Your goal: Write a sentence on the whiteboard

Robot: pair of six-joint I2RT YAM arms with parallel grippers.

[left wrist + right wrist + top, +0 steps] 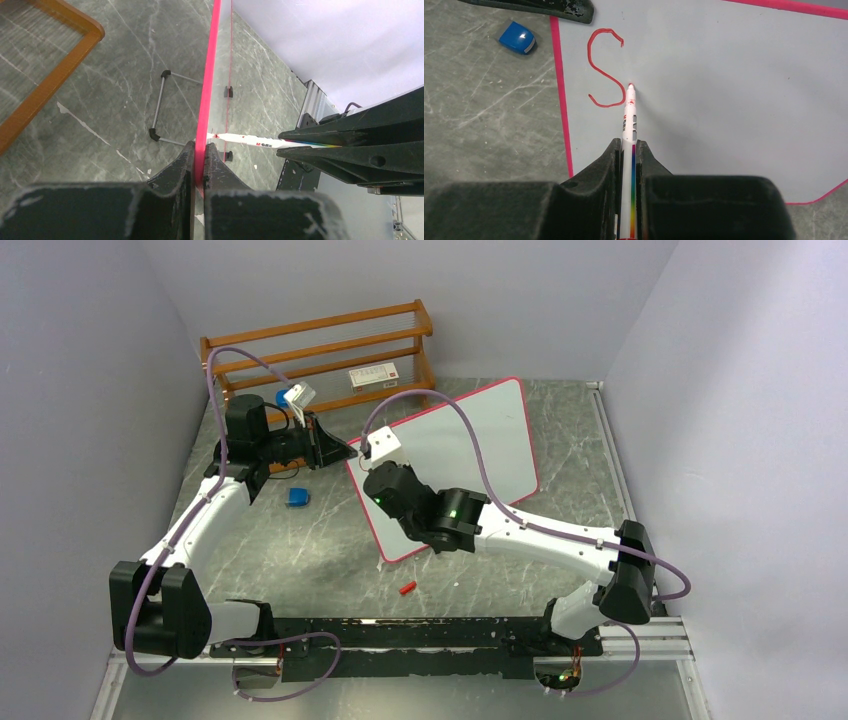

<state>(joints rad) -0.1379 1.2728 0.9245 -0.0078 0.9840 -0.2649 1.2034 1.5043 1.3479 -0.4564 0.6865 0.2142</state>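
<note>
Only a red S (605, 67) is written, near the left rim of the whiteboard (724, 75); the board stands tilted in the middle of the table (300, 560), its far corner towards the back edge and its near corner towards the arms; the tip of a white marker (630, 115) touches the surface just right of the S; the right gripper (626, 147) is clamped on the marker's barrel; the left gripper (199, 150) is pinched tight on the board's pink rim at its left edge; a blue eraser (297, 497) lies just left of the board; a small red cap (406, 589) lies near the front edge; a wooden rack (320, 350) stands along the back edge.
</note>
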